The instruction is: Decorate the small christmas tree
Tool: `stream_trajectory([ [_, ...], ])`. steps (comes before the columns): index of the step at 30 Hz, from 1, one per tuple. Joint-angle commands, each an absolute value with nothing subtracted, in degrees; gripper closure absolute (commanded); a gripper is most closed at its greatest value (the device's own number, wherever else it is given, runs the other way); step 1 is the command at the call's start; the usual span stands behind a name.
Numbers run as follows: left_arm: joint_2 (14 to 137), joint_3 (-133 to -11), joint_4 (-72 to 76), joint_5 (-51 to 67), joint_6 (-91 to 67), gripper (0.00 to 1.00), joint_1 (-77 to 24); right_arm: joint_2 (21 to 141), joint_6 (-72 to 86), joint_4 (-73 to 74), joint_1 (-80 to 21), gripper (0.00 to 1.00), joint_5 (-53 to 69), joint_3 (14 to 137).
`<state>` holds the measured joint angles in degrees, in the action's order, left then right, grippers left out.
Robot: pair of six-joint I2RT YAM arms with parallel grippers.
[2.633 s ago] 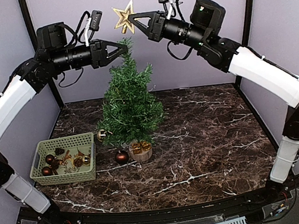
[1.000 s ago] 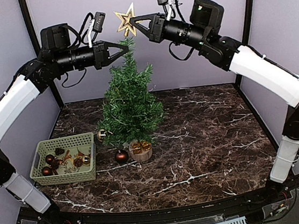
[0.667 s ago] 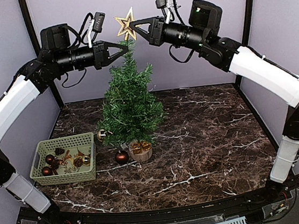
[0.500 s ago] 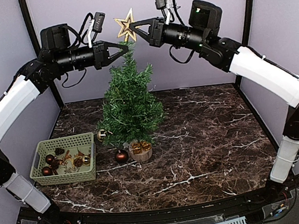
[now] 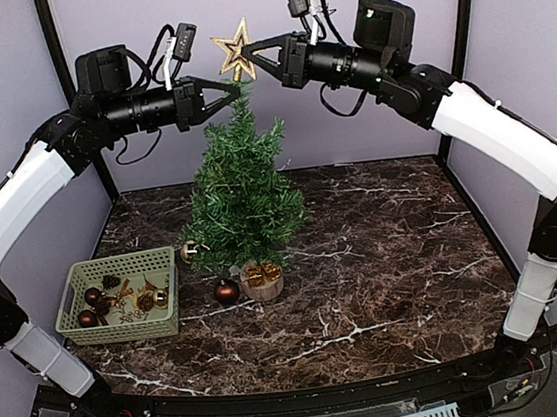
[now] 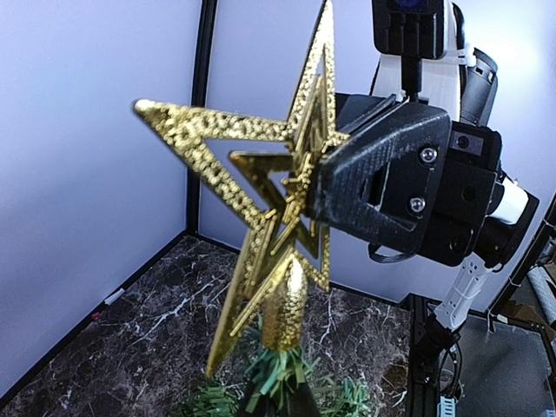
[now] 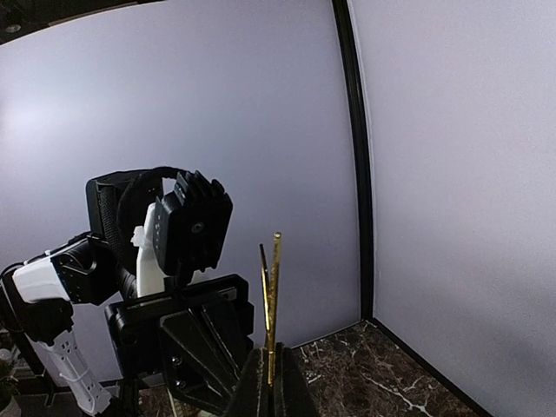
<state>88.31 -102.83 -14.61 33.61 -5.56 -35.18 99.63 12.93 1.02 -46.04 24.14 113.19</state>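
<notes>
Two claws meet above the small christmas tree [image 5: 242, 193], a dark-green bristly fir standing on its pale wooden stump on the dark marble tabletop [image 5: 395, 256], just right of a green plastic basket [image 5: 113, 259]. The left claw [image 5: 235, 87] is pinched closed on the tree's top sprig. The right claw [image 5: 246, 49] is clamped on a glittery gold star topper [image 5: 233, 48], whose cone stem hangs directly over the tip, touching or nearly so.

Bright, even, diffuse light; shadows faint. Glints on the gold star [image 6: 285, 304]. Left wrist: small christmas tree [image 6: 276, 380] tip blurry at bottom edge. Right wrist: top-left corner dark.
</notes>
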Motion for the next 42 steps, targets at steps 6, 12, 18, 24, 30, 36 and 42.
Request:
stream_trajectory([
  [6, 84.97, -99.82, -14.41, 32.96, -3.01, 0.84, -34.89, 100.02, 12.48, 3.92, -45.7, 1.0, 26.25, 115.29],
  [12, 84.6, -99.08, -16.96, 32.38, -1.02, 0.77, -34.89, 100.53, 12.22, 4.7, -45.7, 1.0, 26.36, 115.99],
  [18, 85.21, -98.94, -15.88, 33.68, -1.25, 0.81, -34.89, 101.43, 12.13, 5.59, -45.76, 1.0, 26.74, 117.0],
  [24, 85.31, -98.75, -14.14, 34.46, -1.74, 0.93, -34.89, 101.98, 11.72, 6.9, -45.7, 1.0, 26.94, 117.58],
  [30, 84.93, -98.02, -13.57, 34.19, -1.43, 1.0, -34.89, 102.06, 11.14, 8.19, -45.72, 1.0, 27.41, 117.51],
  [36, 84.87, -97.91, -13.41, 33.75, -1.41, 1.0, -34.89, 102.33, 10.57, 10.16, -45.72, 1.0, 28.33, 117.43],
  [42, 84.84, -97.9, -13.32, 33.44, -1.41, 1.0, -34.89, 102.92, 10.46, 11.48, -45.71, 1.0, 29.55, 117.76],
])
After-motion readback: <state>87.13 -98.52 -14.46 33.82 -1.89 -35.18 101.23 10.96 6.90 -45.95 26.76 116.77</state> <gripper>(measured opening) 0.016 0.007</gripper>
